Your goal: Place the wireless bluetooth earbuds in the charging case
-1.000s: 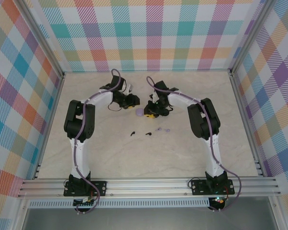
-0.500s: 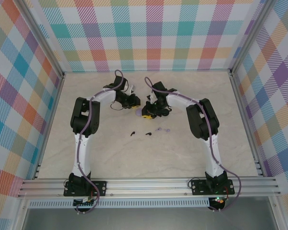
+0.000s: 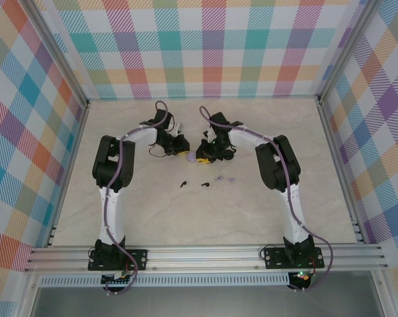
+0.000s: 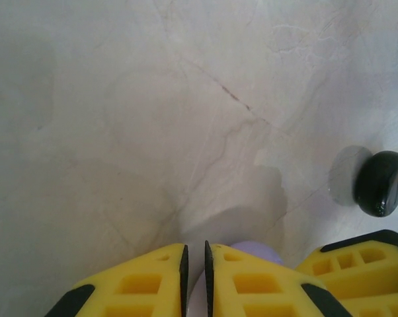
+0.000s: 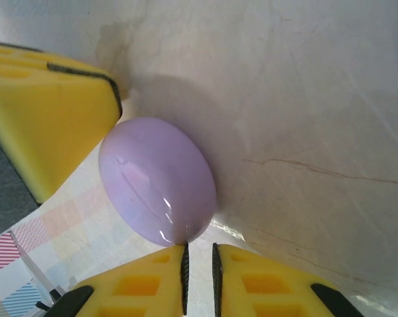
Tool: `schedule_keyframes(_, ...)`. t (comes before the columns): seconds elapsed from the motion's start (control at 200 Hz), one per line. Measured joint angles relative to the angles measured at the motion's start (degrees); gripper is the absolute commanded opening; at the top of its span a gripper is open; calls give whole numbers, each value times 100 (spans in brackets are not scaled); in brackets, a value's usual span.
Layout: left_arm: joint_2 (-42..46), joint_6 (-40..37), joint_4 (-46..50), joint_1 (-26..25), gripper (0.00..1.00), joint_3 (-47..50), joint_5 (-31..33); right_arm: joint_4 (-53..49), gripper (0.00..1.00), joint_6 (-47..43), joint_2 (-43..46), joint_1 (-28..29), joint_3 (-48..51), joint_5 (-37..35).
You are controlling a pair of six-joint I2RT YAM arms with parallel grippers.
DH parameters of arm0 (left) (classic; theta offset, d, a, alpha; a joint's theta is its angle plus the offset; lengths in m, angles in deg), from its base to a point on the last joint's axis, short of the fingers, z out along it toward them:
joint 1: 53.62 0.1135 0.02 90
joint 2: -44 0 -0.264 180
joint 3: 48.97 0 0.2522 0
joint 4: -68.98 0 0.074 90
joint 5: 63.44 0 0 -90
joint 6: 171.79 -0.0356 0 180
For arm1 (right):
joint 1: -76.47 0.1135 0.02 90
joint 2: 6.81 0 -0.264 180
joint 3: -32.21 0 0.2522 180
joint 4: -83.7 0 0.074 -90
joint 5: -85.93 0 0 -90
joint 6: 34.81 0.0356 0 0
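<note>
Now: left gripper [image 4: 194, 264] and right gripper [image 5: 199, 261] both slightly open, pinching nothing, tips just beside lilac case [image 5: 157, 188] (lid down). Loose on table [image 3: 252, 211]: black earbuds [image 3: 183, 183], lilac earbuds [image 3: 219, 179], apart from case.

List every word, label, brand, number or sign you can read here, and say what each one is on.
No text can be read.
Glossy lilac oval charging case: plain, no marking.
Glossy black rounded case: no visible marking.
Tiny black earbuds and tiny pale lilac earbuds, top view: too small to tell.
</note>
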State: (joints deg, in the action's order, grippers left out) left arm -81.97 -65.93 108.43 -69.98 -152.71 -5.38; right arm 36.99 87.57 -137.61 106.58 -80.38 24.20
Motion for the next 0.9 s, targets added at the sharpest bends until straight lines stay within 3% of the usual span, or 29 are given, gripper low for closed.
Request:
schedule_keyframes(0.39, 741, 227, -28, 4, 19, 918, 365, -166, 22, -50, -42, 0, -168, -282)
schedule_keyframes(0.67, 1318, 330, -39, 7, 30, 1185, 809, -201, 31, -387, 136, -37, -7, -380)
schedule_keyframes(0.9, 1965, 986, -640, 4, 41, 1985, 691, -175, 39, -813, 409, -208, 2, 35)
